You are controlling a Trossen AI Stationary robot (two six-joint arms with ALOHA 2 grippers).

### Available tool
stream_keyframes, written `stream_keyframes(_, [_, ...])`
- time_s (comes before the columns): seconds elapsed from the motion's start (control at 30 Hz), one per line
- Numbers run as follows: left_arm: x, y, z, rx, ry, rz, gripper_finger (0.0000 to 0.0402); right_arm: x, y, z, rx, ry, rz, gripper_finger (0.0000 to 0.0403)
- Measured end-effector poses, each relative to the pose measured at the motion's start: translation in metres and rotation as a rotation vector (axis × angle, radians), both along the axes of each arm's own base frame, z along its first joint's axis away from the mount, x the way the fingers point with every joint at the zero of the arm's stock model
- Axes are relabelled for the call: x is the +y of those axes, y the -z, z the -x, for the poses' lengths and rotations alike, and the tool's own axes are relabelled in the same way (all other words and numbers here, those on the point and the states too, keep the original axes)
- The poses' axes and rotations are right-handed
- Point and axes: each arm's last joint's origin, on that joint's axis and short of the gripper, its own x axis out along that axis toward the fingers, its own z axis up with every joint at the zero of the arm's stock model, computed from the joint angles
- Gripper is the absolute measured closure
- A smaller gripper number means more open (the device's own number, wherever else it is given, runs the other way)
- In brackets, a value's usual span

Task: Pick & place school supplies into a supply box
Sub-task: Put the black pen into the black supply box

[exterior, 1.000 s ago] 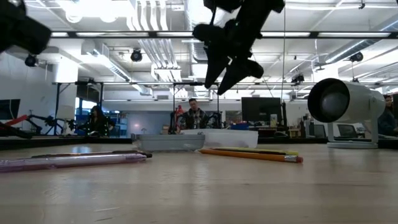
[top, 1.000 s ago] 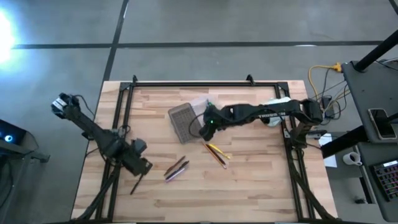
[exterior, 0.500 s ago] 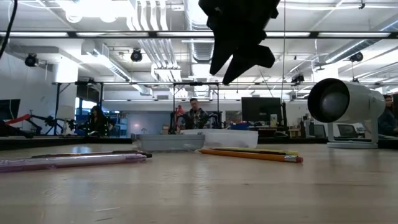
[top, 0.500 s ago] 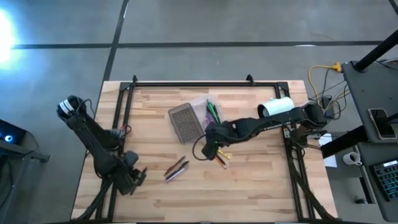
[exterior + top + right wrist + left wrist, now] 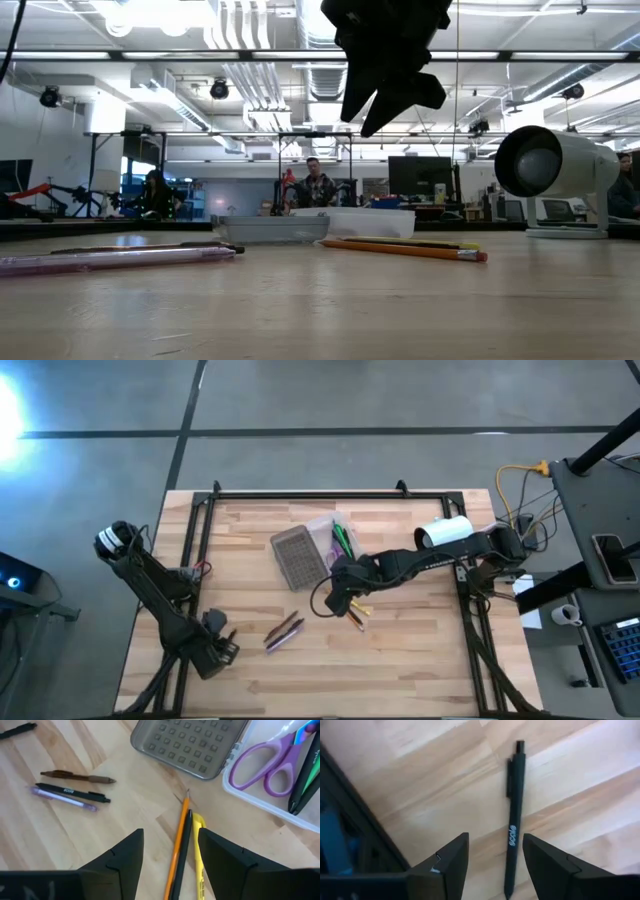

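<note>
The supply box (image 5: 280,795) lies ahead of the right claw (image 5: 167,865) on the worktop (image 5: 60,845), its clear half already holding the purple-handled scissors (image 5: 265,762) and green pens (image 5: 305,780); the grey ribbed half (image 5: 192,745) lies open beside it and holds nothing visible. Directly between the released right claw's spread fingers lie three items touching one another: an orange pencil (image 5: 179,840), a dark pen (image 5: 184,850) and a yellow pencil (image 5: 199,850). Risk: a closure here could take more than one, or pinch one off-centre so that it pivots and drops short of the box, or scatters the neighbours. Off to one side of that claw lie a brown pen (image 5: 77,777), a dark pen with lettering (image 5: 72,792) and a purple pen (image 5: 62,799), close together. The left claw (image 5: 495,865), released, sits over a separate black pen (image 5: 514,820) well inside the worktop's edge, with the frame rail between. In the high view the right claw (image 5: 340,598) is just beside the box (image 5: 325,540), the left claw (image 5: 215,652) well apart.
</note>
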Motion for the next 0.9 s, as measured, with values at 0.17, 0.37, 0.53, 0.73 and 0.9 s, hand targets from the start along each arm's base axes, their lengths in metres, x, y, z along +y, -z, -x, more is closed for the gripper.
stream_keyframes(0.17, [-0.003,0.008,-0.004,-0.097,0.006,0.041,0.0231,0.0,0.0,0.0,0.0,0.001,0.0,0.0223])
stream_keyframes(0.37, [-0.001,0.03,-0.002,-0.118,0.0,0.061,0.0231,0.0,0.0,0.0,0.0,0.004,-0.002,0.0223])
stream_keyframes(0.53, [0.0,0.032,-0.002,-0.11,-0.011,0.057,0.0231,0.0,0.0,0.0,0.003,0.019,-0.01,0.0225])
stream_keyframes(0.73, [0.002,0.036,0.0,-0.086,-0.004,0.036,0.0252,0.0,0.002,0.002,0.02,0.021,-0.009,0.0225])
stream_keyframes(0.9, [0.0,0.04,-0.002,-0.045,0.0,0.016,0.0325,0.0,0.001,0.003,0.017,0.03,-0.015,0.0225])
